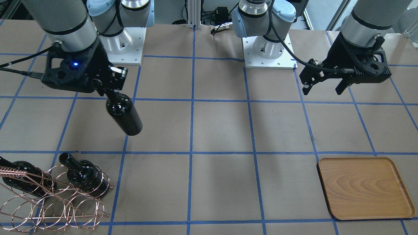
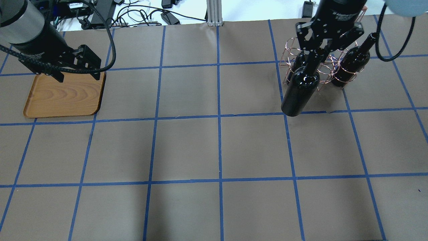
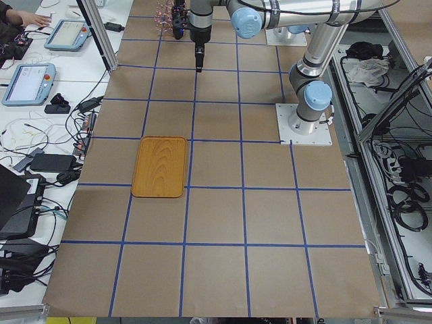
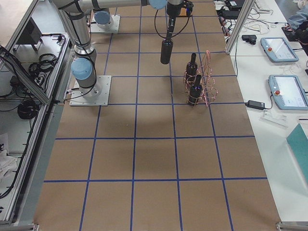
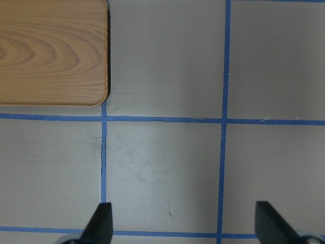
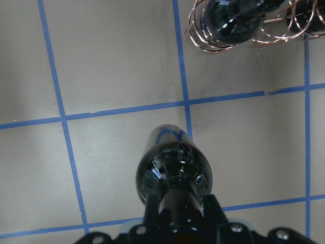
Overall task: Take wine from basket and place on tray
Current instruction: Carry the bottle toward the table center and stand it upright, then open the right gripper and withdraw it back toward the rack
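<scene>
My right gripper (image 1: 112,92) is shut on the neck of a black wine bottle (image 1: 124,115) and holds it hanging, slightly tilted, in the air beside the copper wire basket (image 1: 55,202). The right wrist view shows the bottle (image 6: 173,170) below the shut gripper (image 6: 177,216). Two more bottles (image 1: 85,176) (image 1: 23,178) lie in the basket. In the overhead view the held bottle (image 2: 300,92) hangs in front of the basket (image 2: 289,57). The wooden tray (image 2: 63,97) lies bare at the far left. My left gripper (image 2: 78,76) is open and empty above the table on my side of the tray.
The table is covered in brown paper with a grid of blue tape lines. The arm bases (image 1: 269,49) stand at the robot's side of the table. In the left wrist view the tray's corner (image 5: 51,51) lies at the upper left, ahead of the open gripper (image 5: 185,223).
</scene>
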